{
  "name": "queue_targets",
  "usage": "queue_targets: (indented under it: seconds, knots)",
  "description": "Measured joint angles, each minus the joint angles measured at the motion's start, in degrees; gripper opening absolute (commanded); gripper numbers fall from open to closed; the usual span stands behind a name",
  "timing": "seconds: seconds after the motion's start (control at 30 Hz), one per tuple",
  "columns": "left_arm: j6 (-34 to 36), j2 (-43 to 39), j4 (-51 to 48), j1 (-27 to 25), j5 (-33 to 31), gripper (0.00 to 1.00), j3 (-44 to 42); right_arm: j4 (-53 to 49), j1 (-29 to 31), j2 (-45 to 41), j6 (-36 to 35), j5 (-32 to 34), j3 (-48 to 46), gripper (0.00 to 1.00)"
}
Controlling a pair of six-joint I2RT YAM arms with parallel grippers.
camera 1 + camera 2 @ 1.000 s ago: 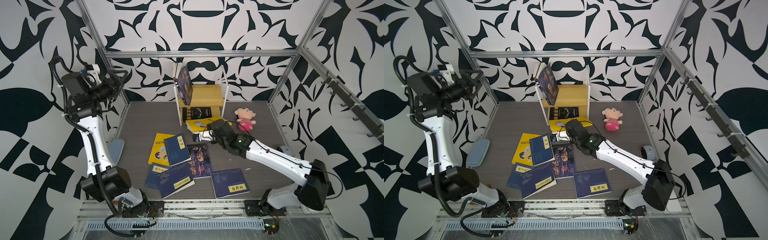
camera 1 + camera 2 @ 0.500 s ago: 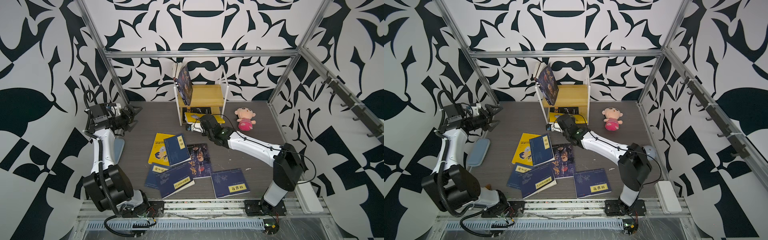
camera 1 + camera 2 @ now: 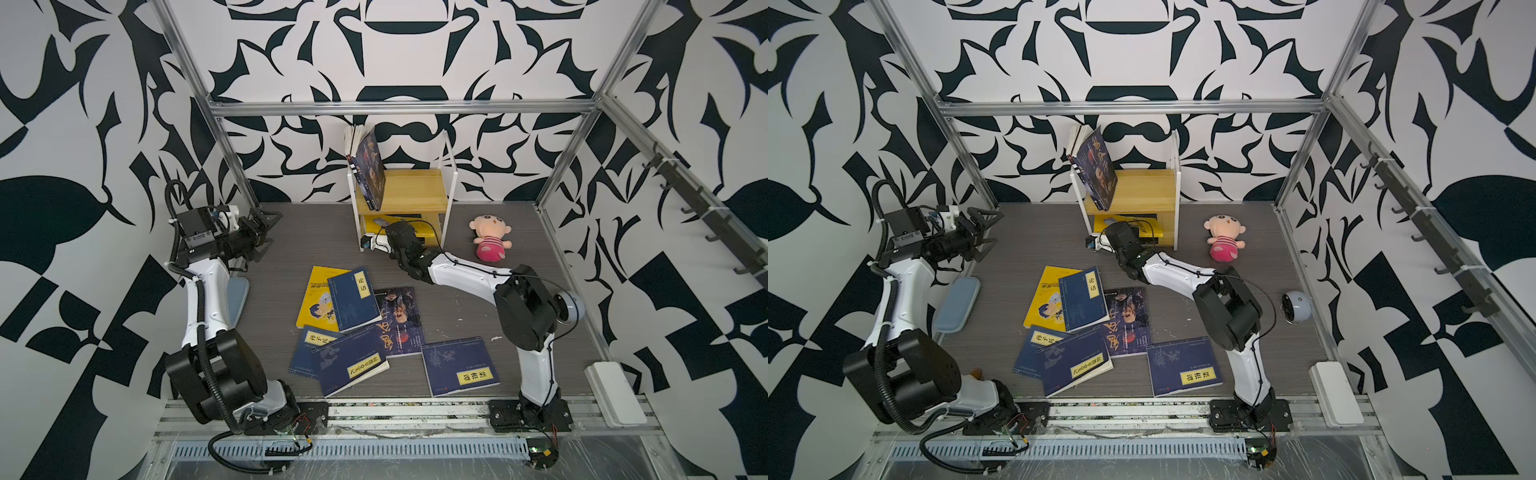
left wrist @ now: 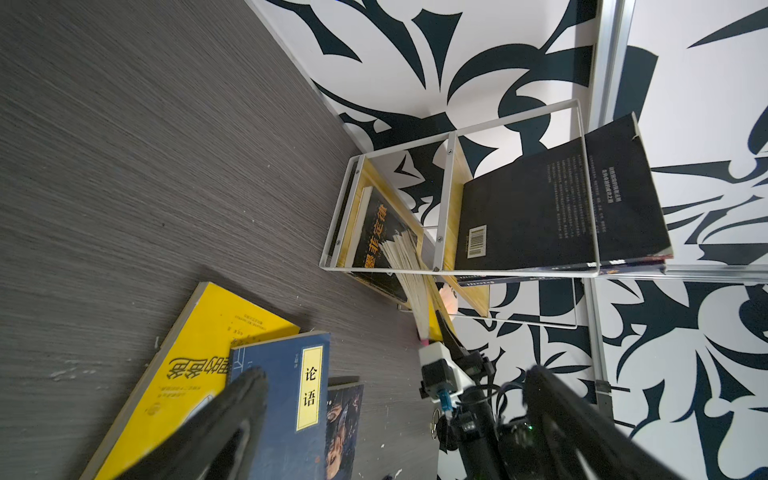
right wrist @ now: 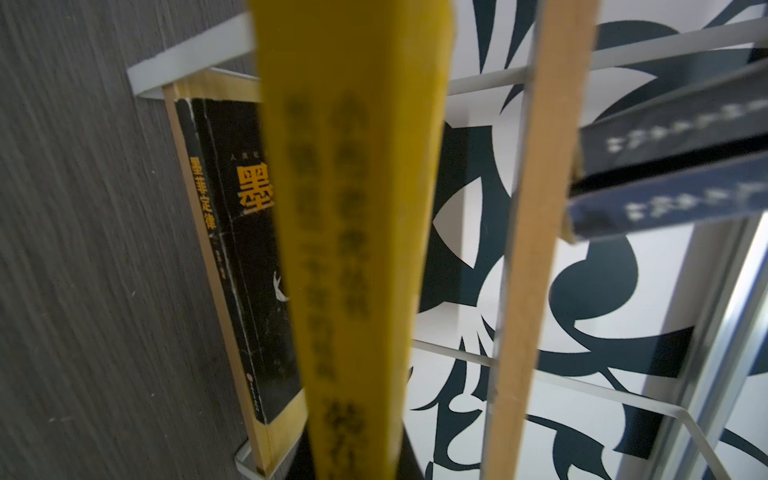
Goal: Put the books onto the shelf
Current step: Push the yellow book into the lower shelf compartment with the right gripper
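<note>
Books (image 3: 353, 299): 6 pcs scattered on surface (image 3: 291, 232), mid. Yellow book (image 5: 353, 208) is gripped by R end effector (image 3: 390, 230) at shelf (image 3: 411, 189) lower tier. L end effector (image 3: 268, 235) is held spread, empty.

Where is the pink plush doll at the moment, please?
In both top views the doll lies at the back, just right of the shelf, apart from it.

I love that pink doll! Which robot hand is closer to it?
Right. The right gripper is at the shelf beside the doll, gripping a yellow book. The left gripper hangs open far off on the other side.
</note>
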Motion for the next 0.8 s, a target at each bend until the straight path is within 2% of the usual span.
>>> queue_targets:
  seconds: [0.2,0.4,0.6,0.8]
  knots:
    - [-0.26,0.39,0.22,0.00,0.37,1.00,0.00,-1.46,-0.61,3.98,0.52,-1.46,1.11,0.00]
    - [-0.72,1.29,0.90,0.00,0.94,1.00,0.02,-8.13,-1.25,5.31,3.56,-3.43,4.98,0.02]
    - [-1.33,1.40,2.21,0.07,2.01,1.00,0.00,-12.46,-2.49,7.78,5.35,-5.20,10.19,0.14]
    - [-1.95,1.40,3.04,0.07,2.89,1.00,0.00,-16.79,-4.00,11.13,6.23,-6.97,14.29,0.40]
